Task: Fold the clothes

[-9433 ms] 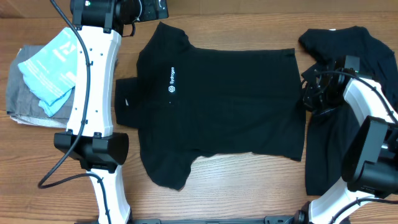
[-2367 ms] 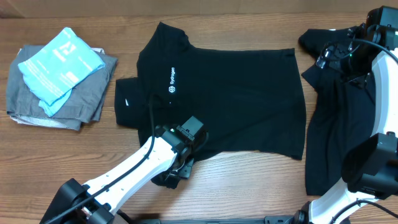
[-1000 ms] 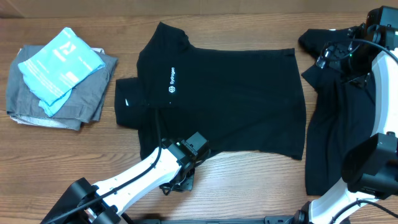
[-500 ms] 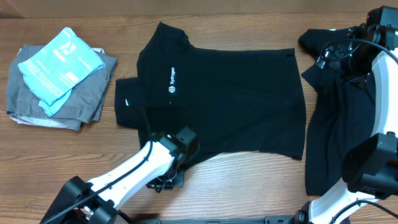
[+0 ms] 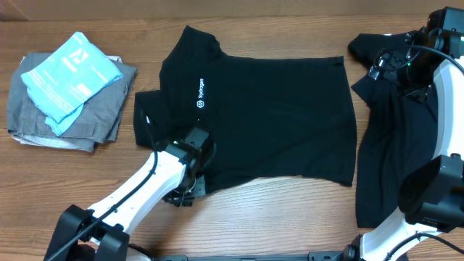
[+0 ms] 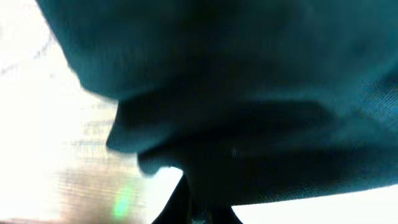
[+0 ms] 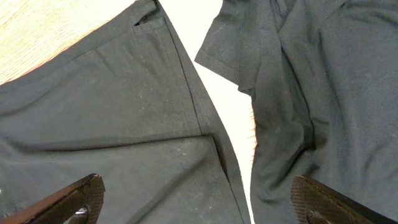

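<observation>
A black polo shirt [image 5: 275,116] lies spread flat mid-table, collar to the left, white logo up. My left gripper [image 5: 186,191] is at its near sleeve, shut on the fabric, with the sleeve drawn in against the shirt's near edge. In the left wrist view dark cloth [image 6: 249,93] fills much of the frame and runs into the closed left gripper [image 6: 199,214]. A second black garment [image 5: 406,145] lies rumpled at the right. My right gripper [image 5: 388,65] hovers open above the strip of table between the two; in its wrist view the right gripper [image 7: 199,205] holds nothing between its fingers [image 7: 81,199].
A grey folded garment [image 5: 101,119] with a light blue plastic packet [image 5: 69,80] on top sits at the far left. Bare wooden table [image 5: 290,217] shows along the near edge. The right wrist view shows the polo's hem [image 7: 112,124] beside the second garment [image 7: 323,93].
My left gripper has moved left and away from the near edge with the sleeve in its grip, pulling the sleeve in toward the shirt body. The right arm has risen and its gripper has opened.
</observation>
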